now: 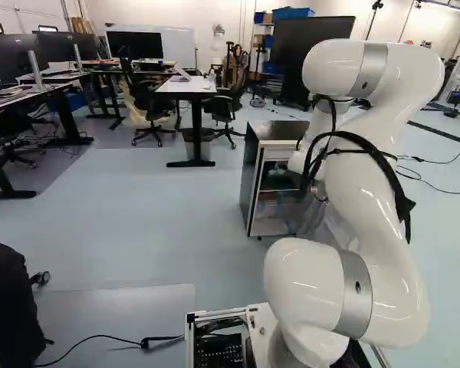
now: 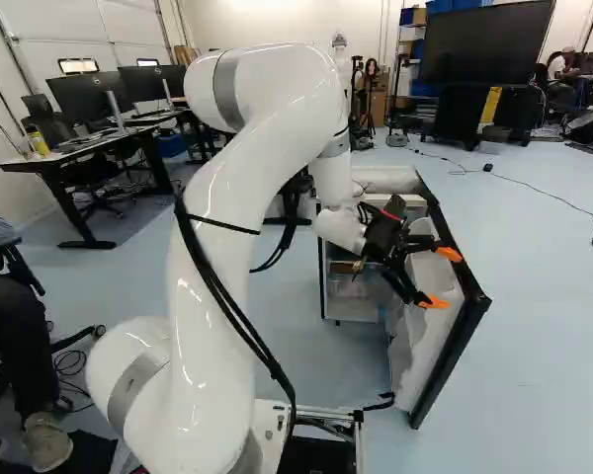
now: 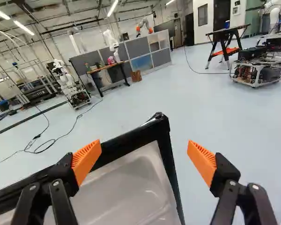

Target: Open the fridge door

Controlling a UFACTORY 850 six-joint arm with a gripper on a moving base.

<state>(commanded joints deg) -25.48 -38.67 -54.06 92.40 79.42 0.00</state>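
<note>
The claw is spread wide and grips nothing, with the outer corner of the fridge door just ahead. The door stands well open from the fridge, its inside exposed; opening looks nearly done, perhaps leaving only backing away.

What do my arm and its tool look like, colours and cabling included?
The arm is glossy white with rounded, tubular links and silver-grey bands round its joints. Black cables run along its outside, strapped on. The tool is black, with two jointed, angular fingers tipped by bright orange pads, finely ribbed on their inner faces.
</note>
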